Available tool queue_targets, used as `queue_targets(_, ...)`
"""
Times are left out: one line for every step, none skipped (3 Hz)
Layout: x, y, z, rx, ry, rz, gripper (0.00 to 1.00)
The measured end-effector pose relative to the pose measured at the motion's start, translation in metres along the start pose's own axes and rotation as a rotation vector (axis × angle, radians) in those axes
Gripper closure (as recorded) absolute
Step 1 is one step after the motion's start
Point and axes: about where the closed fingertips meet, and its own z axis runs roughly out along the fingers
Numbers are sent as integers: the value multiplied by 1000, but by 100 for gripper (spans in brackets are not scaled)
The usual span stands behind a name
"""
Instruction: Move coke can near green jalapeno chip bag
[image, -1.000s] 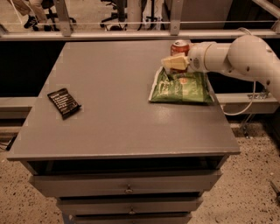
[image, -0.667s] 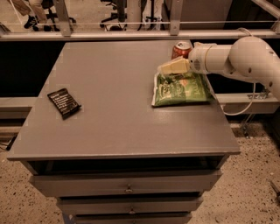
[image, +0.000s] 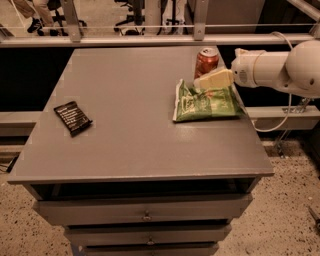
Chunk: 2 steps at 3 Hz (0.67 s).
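The arm (image: 280, 70) is coming in from the right. Its far end is running past the frame edge, so only the white forearm and wrist are showing. The hand (image: 202, 81) is appearing as a single cream wedge pointing left. Whether it is released or clenched cannot be told from this angle. Its tip is overlapping the lower right of the can (image: 206, 60) in this view, and whether the two are touching or apart is not readable.

The can is standing upright, silver top up, near the far edge of the tabletop (image: 130, 100), right of centre. Its lettering is not legible, and its base is partly hiding behind the hand.

The chip bag (image: 207, 102) is lying flat just in front of the can, close to the right edge. The hand is hanging over the bag's top edge, just in front of the can and a little to its right.

A black packet (image: 73, 117) is lying flat on the left side, well apart from both. The drawers (image: 145, 210) below are being cut off by the bottom edge.
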Motion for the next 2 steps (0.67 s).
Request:
queue_targets(9, -25, -51, -23, -41, -39, 0)
queue_targets(11, -60, -114, -34, -72, -95, 0)
